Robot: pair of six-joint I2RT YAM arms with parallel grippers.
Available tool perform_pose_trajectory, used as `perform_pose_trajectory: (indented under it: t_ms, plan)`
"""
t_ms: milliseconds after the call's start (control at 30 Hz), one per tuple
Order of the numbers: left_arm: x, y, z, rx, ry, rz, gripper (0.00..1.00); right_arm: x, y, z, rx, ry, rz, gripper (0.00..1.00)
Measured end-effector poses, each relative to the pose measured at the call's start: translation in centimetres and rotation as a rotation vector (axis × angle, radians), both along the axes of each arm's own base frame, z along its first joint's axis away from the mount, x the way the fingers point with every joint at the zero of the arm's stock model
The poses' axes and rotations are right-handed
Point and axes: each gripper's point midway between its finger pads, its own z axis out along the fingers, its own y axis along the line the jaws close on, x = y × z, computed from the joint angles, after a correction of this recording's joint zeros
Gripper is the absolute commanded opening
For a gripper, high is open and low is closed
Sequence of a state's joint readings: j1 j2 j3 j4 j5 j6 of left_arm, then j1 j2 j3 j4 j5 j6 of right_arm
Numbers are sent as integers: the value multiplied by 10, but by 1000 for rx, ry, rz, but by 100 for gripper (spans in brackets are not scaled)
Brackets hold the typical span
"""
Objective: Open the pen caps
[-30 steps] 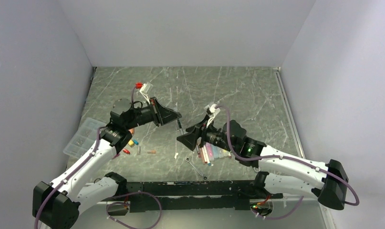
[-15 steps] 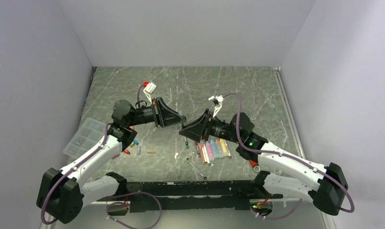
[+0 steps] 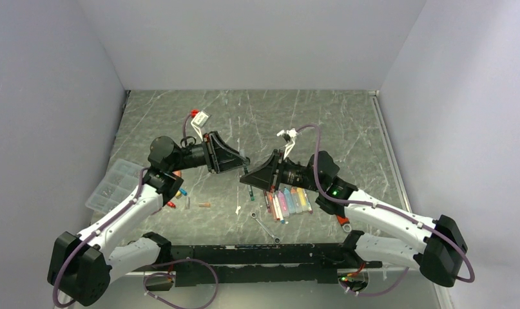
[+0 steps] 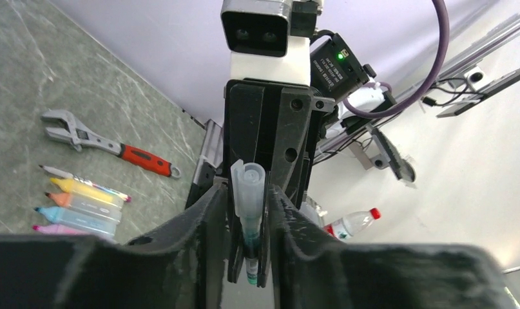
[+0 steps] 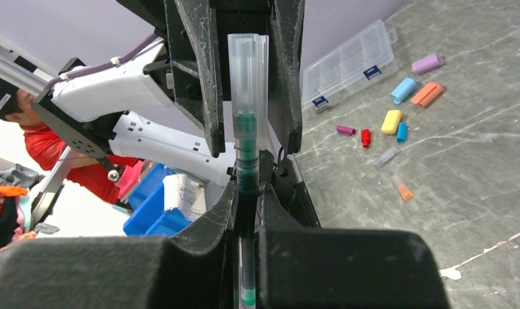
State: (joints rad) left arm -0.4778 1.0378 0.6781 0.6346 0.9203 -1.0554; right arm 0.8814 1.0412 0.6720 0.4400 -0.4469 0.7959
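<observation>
Green pen (image 5: 246, 138) is being clamped in the right gripper (image 5: 246, 196), its jaws pressing together on the barrel. The left gripper (image 4: 247, 199) is flanking the clear cap (image 5: 247, 71), jaws standing slightly apart.

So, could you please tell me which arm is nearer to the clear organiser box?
Left. The left arm's elbow sits just right of the clear organiser box; the right arm reaches in from the table's far right, well away from it.
</observation>
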Motion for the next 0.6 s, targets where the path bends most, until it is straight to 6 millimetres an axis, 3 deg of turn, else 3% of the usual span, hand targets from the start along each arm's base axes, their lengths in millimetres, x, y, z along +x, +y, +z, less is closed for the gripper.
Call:
perform_pose_trajectory:
  t_ms: [67, 300, 600]
  plan:
    - [1, 0, -1, 3, 3, 4, 45, 1, -1, 1, 3, -5, -9, 0]
    - [8, 1, -6, 19, 56, 54, 38, 15, -5, -6, -36, -25, -98, 0]
    - [15, 2, -15, 46, 108, 109, 36, 22, -5, -22, -102, -43, -157, 0]
